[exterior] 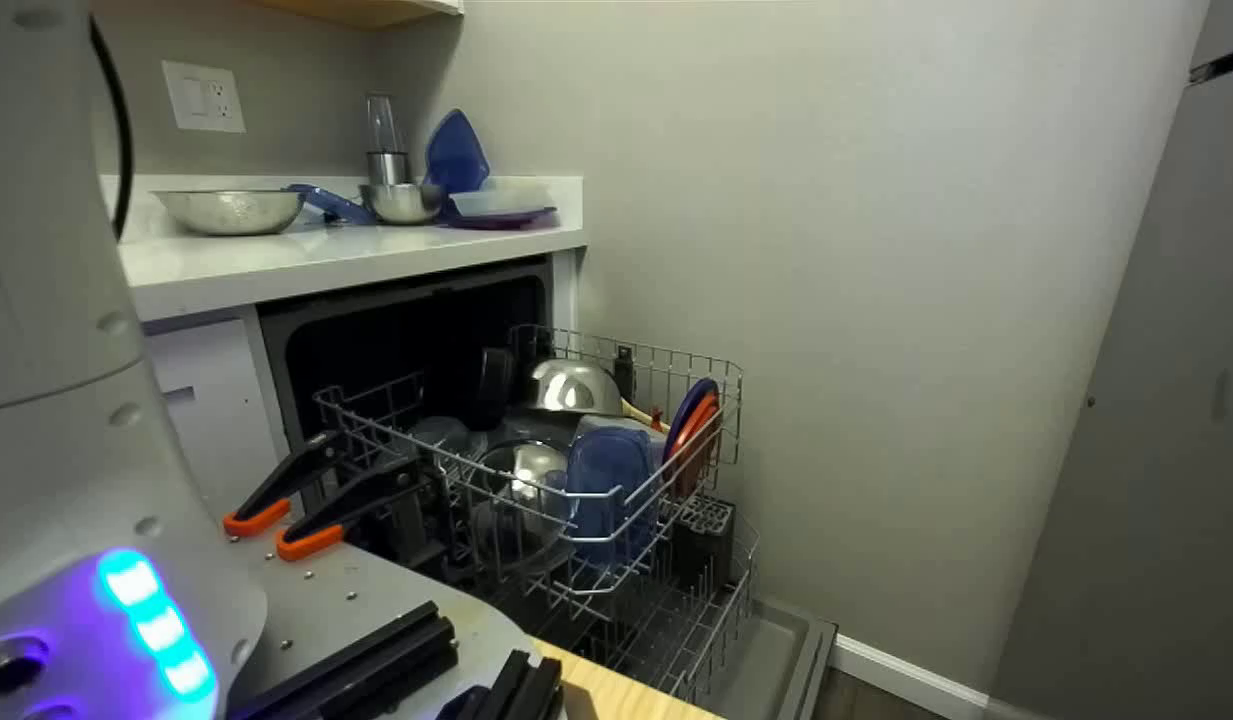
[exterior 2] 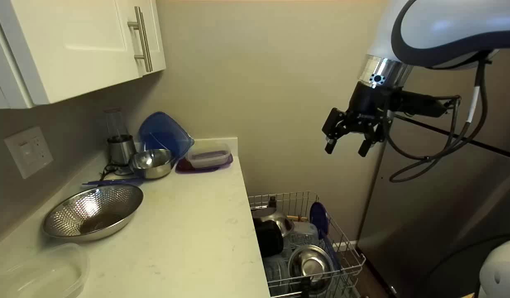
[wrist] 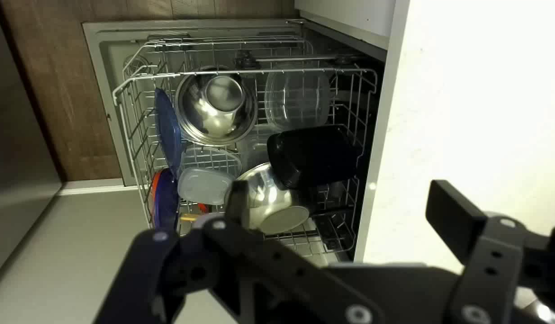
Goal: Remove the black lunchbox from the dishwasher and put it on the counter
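Note:
The black lunchbox sits tilted in the upper rack, on the counter side, next to an upturned steel bowl. It shows in both exterior views [exterior: 493, 382] [exterior 2: 269, 238] and in the wrist view [wrist: 318, 155]. The dishwasher [exterior: 406, 340] is open with its rack pulled out; its door [wrist: 97, 49] is down. The white counter [exterior 2: 192, 231] is above it and fills the right of the wrist view [wrist: 462, 103]. My gripper [exterior 2: 347, 147] is high above the rack, with fingers wide apart and nothing between them. In the wrist view its fingers [wrist: 345, 209] show at the bottom.
The wire rack [exterior: 586, 495] holds a steel bowl [wrist: 272, 202], a steel lid [wrist: 214, 112], clear containers [wrist: 297, 96] and blue and orange lids. A colander [exterior 2: 93, 213], small bowl [exterior 2: 152, 164], blender [exterior 2: 121, 145] and plastic containers stand on the counter. A cabinet [exterior 2: 81, 45] hangs above.

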Robot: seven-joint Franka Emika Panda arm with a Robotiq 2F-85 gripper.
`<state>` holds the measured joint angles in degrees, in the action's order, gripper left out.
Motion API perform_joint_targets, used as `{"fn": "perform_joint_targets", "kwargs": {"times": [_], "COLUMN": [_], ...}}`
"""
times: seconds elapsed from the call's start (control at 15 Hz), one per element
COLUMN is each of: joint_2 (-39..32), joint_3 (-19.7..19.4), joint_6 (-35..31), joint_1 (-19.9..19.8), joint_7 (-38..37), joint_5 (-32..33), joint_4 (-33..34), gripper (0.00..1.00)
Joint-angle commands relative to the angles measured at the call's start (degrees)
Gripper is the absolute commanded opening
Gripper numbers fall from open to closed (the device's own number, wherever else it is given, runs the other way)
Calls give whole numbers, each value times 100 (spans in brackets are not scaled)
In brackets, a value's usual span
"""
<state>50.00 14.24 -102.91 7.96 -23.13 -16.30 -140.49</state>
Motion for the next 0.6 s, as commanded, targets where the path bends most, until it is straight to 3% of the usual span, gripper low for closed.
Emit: {"fn": "perform_joint_targets", "kwargs": {"times": [0.0, 0.4, 0.53], "joint_2": [7, 7, -130], "joint_3": [48, 47, 93], "joint_6": [34, 34, -392], "joint_1": [-83, -83, -244], "joint_7": [47, 47, -29], "joint_5": [-45, -45, -32], "joint_4": [22, 22, -243], "gripper": [100, 100, 100]}}
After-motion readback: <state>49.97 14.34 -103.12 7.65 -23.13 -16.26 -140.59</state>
